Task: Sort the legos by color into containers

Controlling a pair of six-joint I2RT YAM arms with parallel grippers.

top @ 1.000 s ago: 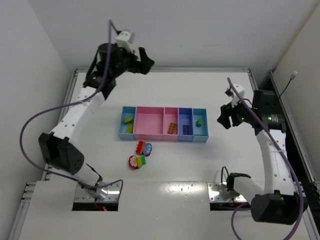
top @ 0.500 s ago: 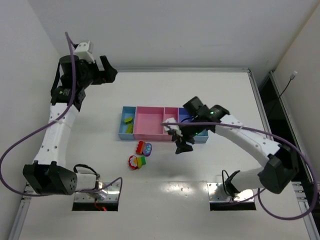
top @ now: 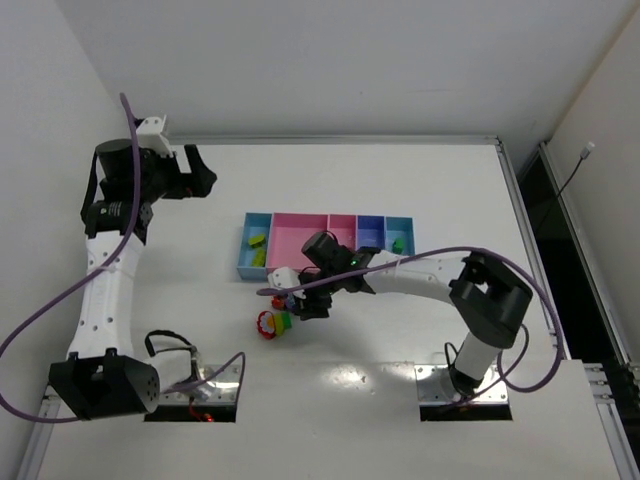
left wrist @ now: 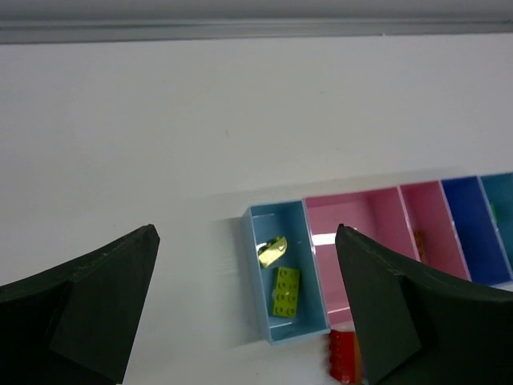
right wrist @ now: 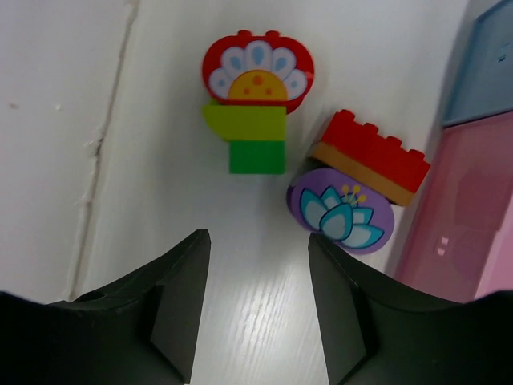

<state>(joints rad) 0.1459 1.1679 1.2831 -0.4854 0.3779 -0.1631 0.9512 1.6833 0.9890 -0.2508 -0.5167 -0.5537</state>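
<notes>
The right pincer [right wrist: 256,245] hung over the surface [right wrist: 72,120] with its jaws apart and nothing between them. At its 12 o'clock lay a red flower brick [right wrist: 257,72] joined to a lime piece [right wrist: 244,123] and a green piece [right wrist: 256,156]. At 1 o'clock a red brick [right wrist: 373,148] touched a purple lotus brick [right wrist: 341,212], just beside the containers [top: 295,240]. The left pincer [left wrist: 246,233], jaws spread wide, hovered at the containers' 10 o'clock. The light-blue end bin [left wrist: 255,281] held a yellow piece [left wrist: 272,250] and a lime brick [left wrist: 285,290].
</notes>
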